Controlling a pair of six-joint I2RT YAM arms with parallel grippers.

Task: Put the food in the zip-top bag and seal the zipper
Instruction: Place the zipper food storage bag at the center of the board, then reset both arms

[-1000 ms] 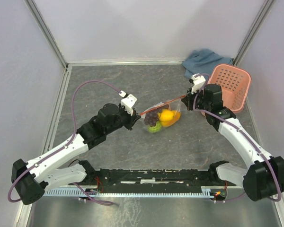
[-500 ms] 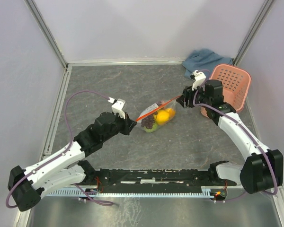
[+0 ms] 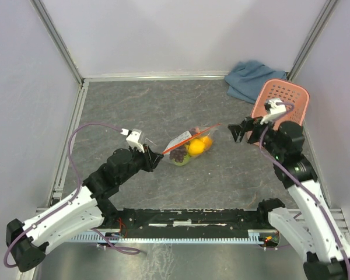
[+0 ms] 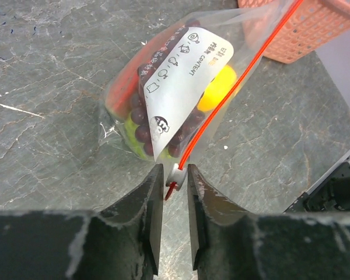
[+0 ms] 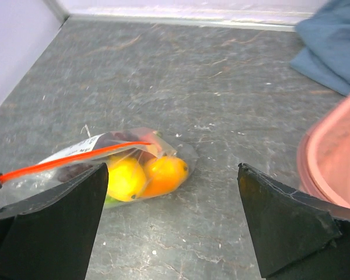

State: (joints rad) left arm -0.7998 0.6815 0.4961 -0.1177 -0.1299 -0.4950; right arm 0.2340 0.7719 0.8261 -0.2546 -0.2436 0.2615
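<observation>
The zip-top bag [image 3: 186, 146] lies on the grey table with the food inside: dark grapes [image 4: 141, 119], a yellow fruit [image 5: 123, 178] and an orange fruit [image 5: 163, 174]. The red-orange zipper [image 3: 189, 139] runs along its mouth. Its white end piece [image 4: 175, 174] sits between the fingers of my left gripper [image 4: 175, 169], whose jaws stand a sliver apart, with a thin gap on one side. My right gripper [image 3: 240, 129] is wide open and holds nothing. It hangs to the right of the bag, clear of it.
A pink lattice basket [image 3: 286, 105] stands just behind my right arm. A blue-grey cloth [image 3: 248, 79] lies in the back right corner. Walls close in the table on the left, back and right. The arms' mounting rail [image 3: 186, 219] runs along the near edge.
My right gripper let go of the zipper's far end, opened wide and pulled back to the right. My left arm drew back left with the bag, and its jaws eased apart.
</observation>
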